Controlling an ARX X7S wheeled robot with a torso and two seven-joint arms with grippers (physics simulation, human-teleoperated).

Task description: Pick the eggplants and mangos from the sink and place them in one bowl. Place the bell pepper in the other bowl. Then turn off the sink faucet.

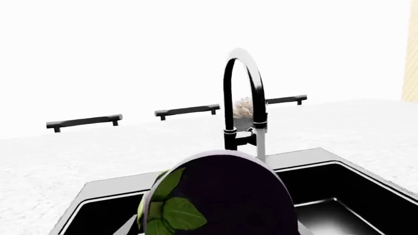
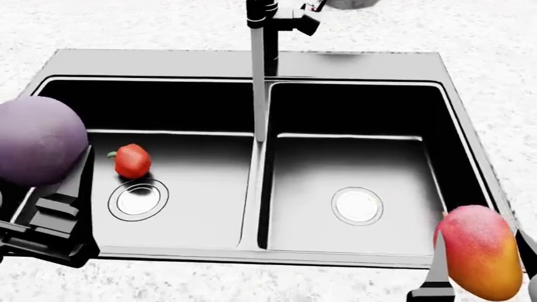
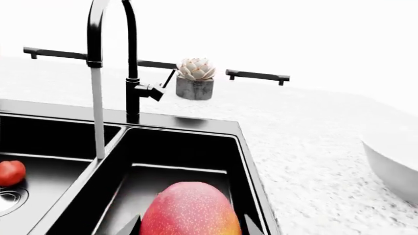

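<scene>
Meanwhile, left gripper (image 2: 42,189) holds eggplant (image 2: 38,139), right gripper (image 2: 482,277) mango (image 2: 480,251).

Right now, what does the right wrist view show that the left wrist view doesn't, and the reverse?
Only the right wrist view shows the mango in the right gripper, the bell pepper in the sink's other basin, and a white bowl's edge. Only the left wrist view shows the eggplant. Both show the faucet, the running water and the potted succulent.
</scene>
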